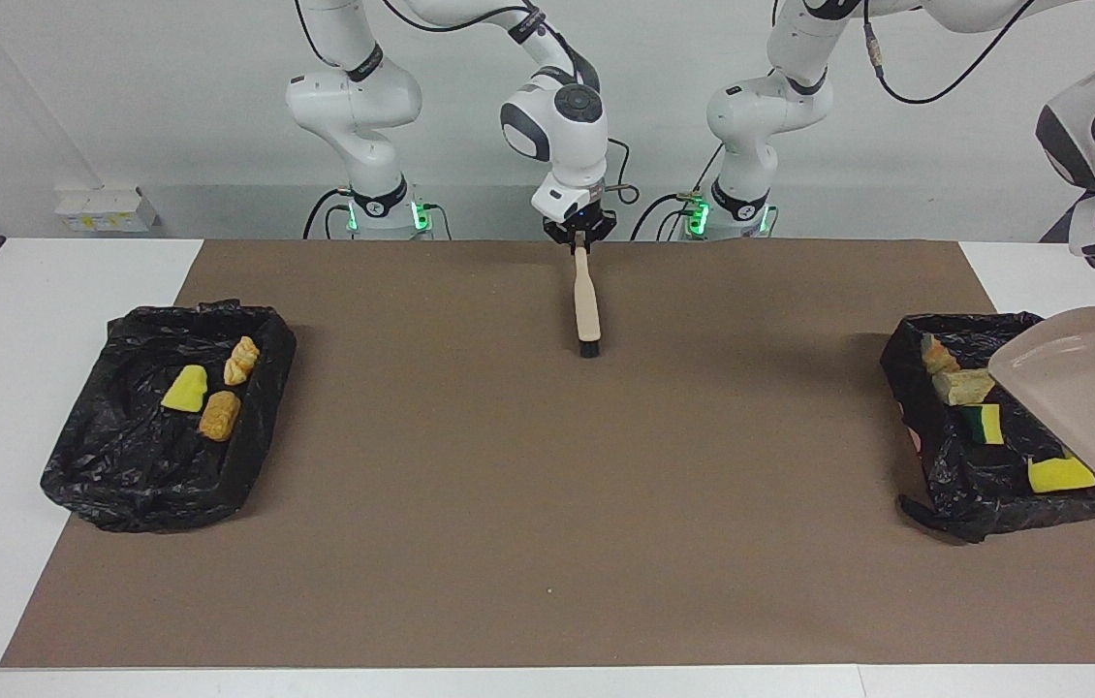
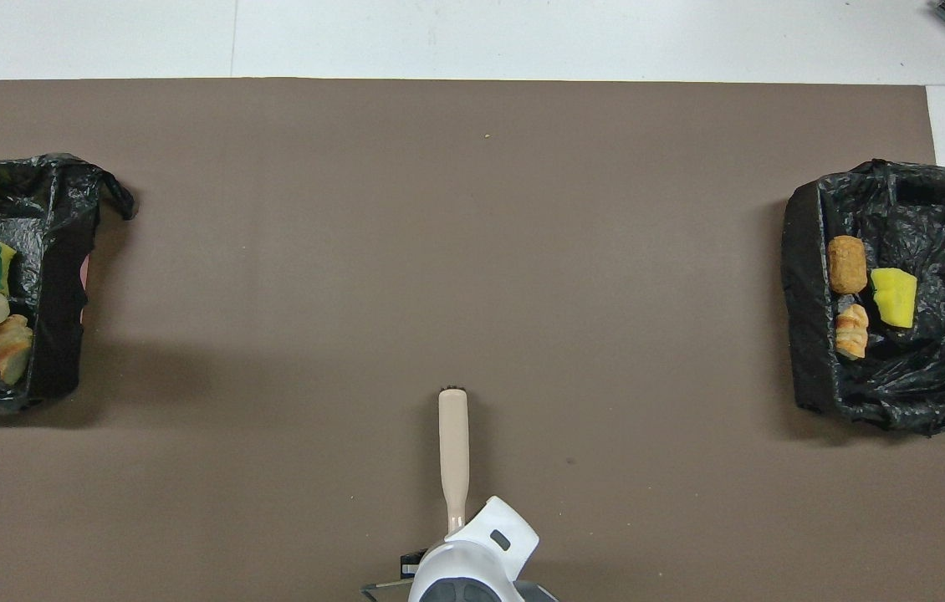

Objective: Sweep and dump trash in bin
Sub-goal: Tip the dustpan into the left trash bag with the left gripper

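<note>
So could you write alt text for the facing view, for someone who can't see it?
The left arm tilts an empty beige dustpan over a black-lined bin holding four trash scraps. The right gripper holds a brush over the brown mat; a second bin holds three scraps.

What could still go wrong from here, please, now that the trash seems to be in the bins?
1. The dustpan hangs tilted over the bin at the left arm's end; lowering or swinging it carelessly might snag the black liner and drag the bin.
2. A yellow sponge scrap lies just under the dustpan's lip, so a low pass could flick it out.
3. The right claw holds the brush bristles-down over the mat; it could scrape.
</note>
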`<state>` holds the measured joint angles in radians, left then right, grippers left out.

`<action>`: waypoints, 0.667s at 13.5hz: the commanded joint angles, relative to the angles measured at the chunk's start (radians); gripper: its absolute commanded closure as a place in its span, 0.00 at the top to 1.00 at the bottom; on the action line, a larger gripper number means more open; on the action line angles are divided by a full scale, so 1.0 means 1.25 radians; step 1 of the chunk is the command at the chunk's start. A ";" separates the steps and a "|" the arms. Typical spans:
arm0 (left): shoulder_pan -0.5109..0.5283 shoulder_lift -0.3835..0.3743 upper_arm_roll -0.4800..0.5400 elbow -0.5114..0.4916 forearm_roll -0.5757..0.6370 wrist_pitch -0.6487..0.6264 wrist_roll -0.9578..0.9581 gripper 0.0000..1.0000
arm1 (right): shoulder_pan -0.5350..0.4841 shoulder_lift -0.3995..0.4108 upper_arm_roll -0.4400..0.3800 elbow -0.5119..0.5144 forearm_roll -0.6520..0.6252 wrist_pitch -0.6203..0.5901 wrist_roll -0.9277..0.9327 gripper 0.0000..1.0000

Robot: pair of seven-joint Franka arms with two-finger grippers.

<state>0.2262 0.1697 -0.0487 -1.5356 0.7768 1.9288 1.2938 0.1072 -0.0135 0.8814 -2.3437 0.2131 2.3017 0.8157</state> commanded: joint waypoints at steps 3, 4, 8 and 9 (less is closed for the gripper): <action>-0.041 -0.011 -0.003 0.009 -0.278 -0.065 -0.403 0.00 | -0.002 0.023 0.002 0.022 0.019 0.008 0.005 0.01; -0.071 -0.014 -0.005 0.006 -0.307 -0.087 -0.498 0.00 | -0.002 0.035 0.002 0.033 0.015 0.004 0.021 0.04; -0.228 -0.034 -0.008 -0.020 -0.460 -0.136 -0.907 0.00 | -0.015 0.045 -0.004 0.061 0.006 0.003 0.031 0.36; -0.265 -0.028 -0.008 -0.020 -0.501 -0.133 -0.982 0.00 | -0.015 0.040 -0.009 0.065 0.006 0.003 0.031 0.40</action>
<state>-0.0380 0.1631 -0.0767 -1.5293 0.2361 1.7683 0.2319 0.1010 0.0267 0.8723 -2.2865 0.2151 2.3018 0.8396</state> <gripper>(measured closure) 0.687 0.643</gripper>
